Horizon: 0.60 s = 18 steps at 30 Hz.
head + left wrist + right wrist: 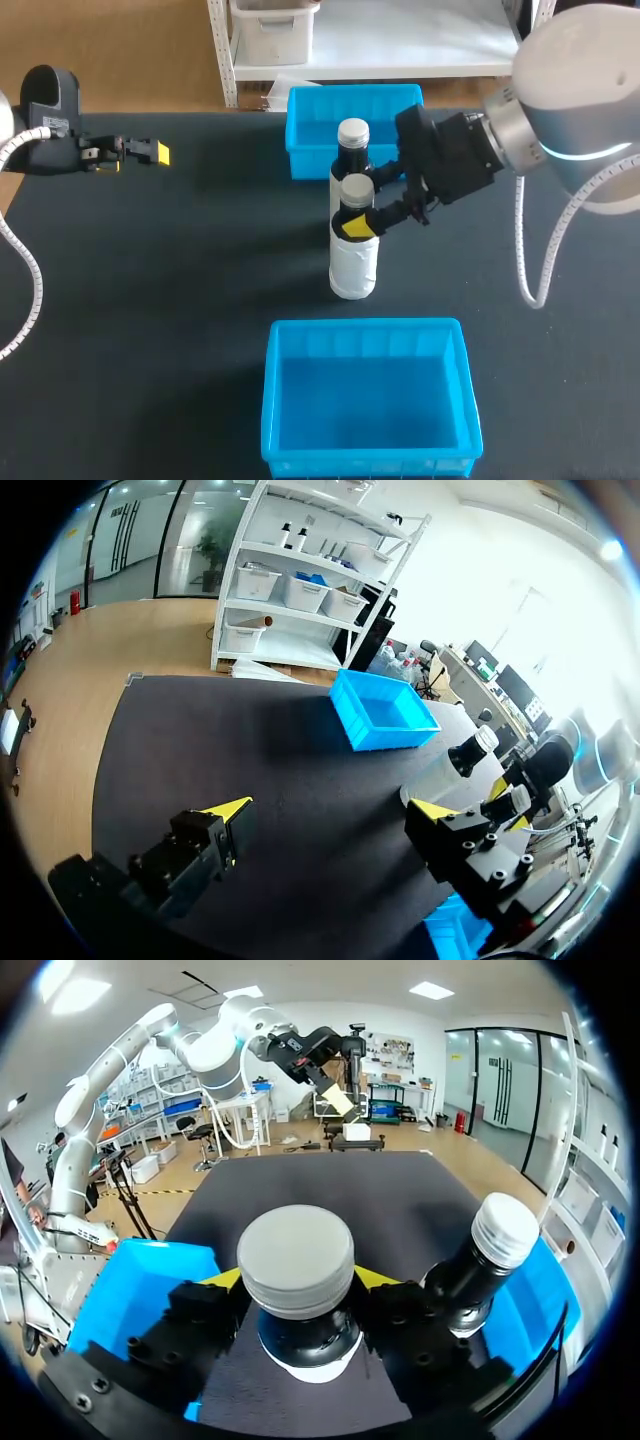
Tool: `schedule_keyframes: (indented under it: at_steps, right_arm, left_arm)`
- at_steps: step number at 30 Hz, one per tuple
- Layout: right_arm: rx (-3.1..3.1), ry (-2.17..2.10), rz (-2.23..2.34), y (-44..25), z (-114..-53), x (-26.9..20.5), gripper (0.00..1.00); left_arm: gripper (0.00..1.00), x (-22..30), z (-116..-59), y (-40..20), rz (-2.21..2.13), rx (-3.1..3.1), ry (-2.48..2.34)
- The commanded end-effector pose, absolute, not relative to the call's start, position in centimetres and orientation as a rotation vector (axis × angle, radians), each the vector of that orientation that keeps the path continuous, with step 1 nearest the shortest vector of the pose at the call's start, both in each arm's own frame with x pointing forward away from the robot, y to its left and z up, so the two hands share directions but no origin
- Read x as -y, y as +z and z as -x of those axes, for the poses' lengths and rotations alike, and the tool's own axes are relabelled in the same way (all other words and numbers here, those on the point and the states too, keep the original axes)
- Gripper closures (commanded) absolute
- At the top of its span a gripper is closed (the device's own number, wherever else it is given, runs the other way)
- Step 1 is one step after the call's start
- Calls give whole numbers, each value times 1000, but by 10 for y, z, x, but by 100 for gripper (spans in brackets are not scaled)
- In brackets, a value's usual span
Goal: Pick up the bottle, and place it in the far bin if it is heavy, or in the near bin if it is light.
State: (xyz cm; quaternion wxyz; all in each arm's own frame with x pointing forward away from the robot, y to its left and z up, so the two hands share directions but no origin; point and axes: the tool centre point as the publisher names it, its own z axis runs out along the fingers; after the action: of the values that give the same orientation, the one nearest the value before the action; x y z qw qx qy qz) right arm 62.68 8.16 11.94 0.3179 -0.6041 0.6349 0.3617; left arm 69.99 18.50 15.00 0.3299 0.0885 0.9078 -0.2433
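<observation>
Right end effector (358, 224) closing around the neck of the nearer bottle (352, 268); left end effector (150, 153) spread open.

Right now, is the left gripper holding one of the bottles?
No, the left gripper is open with nothing in it, while the right gripper is closing around the neck of the nearer bottle.

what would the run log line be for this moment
right claw: closing around front bottle neck | rear bottle: upright behind | left claw: open, far off | near bin: empty
</observation>
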Motion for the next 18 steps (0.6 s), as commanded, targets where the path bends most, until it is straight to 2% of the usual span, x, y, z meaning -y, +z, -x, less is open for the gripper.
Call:
schedule_keyframes:
  at_steps: [1,12,18]
  right_arm:
    - [-1665,957,1593,116,-630,-84,51]
    - [-1659,961,1596,116,-633,-85,54]
    - [-1656,963,1595,116,-634,-86,58]
  left_arm:
    - [0,-185,-700,150,-231,-2374,-636]
    - [0,-185,-700,150,-231,-2374,-636]
    - [0,-185,-700,150,-231,-2374,-636]
